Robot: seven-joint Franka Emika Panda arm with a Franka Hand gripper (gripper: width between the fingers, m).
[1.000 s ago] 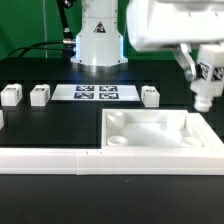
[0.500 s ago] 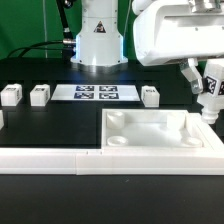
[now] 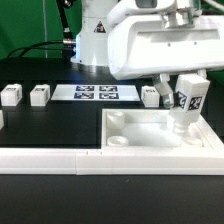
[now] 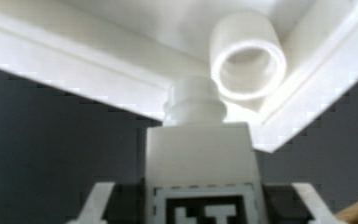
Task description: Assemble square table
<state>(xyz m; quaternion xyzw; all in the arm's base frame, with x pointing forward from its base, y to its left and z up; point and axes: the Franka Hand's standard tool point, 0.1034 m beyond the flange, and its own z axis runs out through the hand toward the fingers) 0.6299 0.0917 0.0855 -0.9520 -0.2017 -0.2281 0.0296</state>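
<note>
**Exterior view: leg clamped in the gripper over the square top's near right corner**

Exterior view first, and I read clock directions from the middle of the square table top (image 3: 150,131). The top lies flat on the black table (image 3: 40,125), open side up, towards the exterior view's right. One round corner socket (image 3: 118,140) shows at about 8 o'clock.

The held leg (image 3: 188,106) hangs at about 4 o'clock, over the top's near right corner. It is tilted, with its black-white tag facing the camera and its round peg pointing down. I cannot tell from this view whether the peg touches the top.

The gripper (image 3: 181,90) is clamped on this leg, one finger on each side of the tagged block.

From the wrist view, the leg (image 4: 202,150) runs straight out between the fingers (image 4: 101,203). Its peg end sits just beside a socket ring (image 4: 247,68) against the top's raised rim (image 4: 87,60), not inside the ring.

Further out, a loose leg (image 3: 150,95) stands at 12 o'clock, partly hidden behind the arm. The marker board (image 3: 97,93) lies flat at about 10 o'clock. Beyond it, also near 10 o'clock, two more legs (image 3: 40,95) and (image 3: 12,95) stand side by side and apart from each other. The long white rail (image 3: 50,157) lies along the near edge, from about 6 round to 8 o'clock, right up against the top.
</note>
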